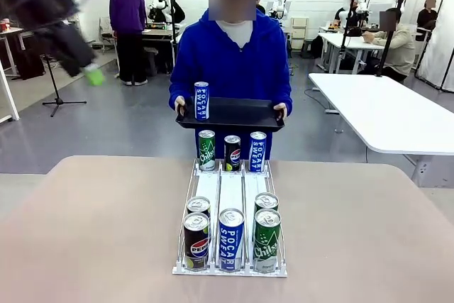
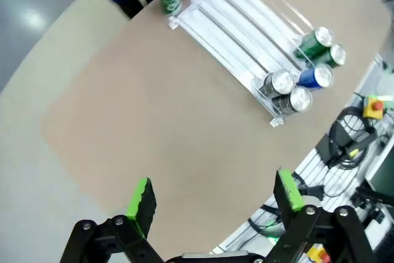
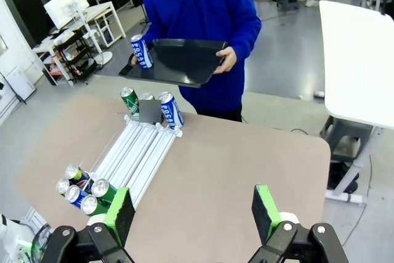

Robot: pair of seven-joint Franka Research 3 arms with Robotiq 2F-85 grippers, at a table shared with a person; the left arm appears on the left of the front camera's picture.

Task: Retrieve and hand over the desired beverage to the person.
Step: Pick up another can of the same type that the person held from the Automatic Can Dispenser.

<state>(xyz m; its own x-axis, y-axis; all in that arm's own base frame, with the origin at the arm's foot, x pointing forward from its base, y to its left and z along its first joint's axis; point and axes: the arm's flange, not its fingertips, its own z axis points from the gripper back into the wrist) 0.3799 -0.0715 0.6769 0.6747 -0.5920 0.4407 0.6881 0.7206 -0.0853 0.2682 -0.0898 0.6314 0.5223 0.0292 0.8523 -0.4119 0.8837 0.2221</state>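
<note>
On the left end of the person's (image 1: 234, 54) tray (image 1: 237, 114) the Pocari can (image 1: 201, 100) stands upright, we judge nearer the left gripper (image 2: 212, 194); that and the right gripper (image 3: 192, 209) both gape wide, empty.

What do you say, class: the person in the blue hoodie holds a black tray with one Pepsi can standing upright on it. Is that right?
Not quite. The can on the tray is a Pocari Sweat, not a Pepsi; the front view shows its label. Otherwise right: the person in the blue hoodie holds the black tray, the one can upright on it.
</note>
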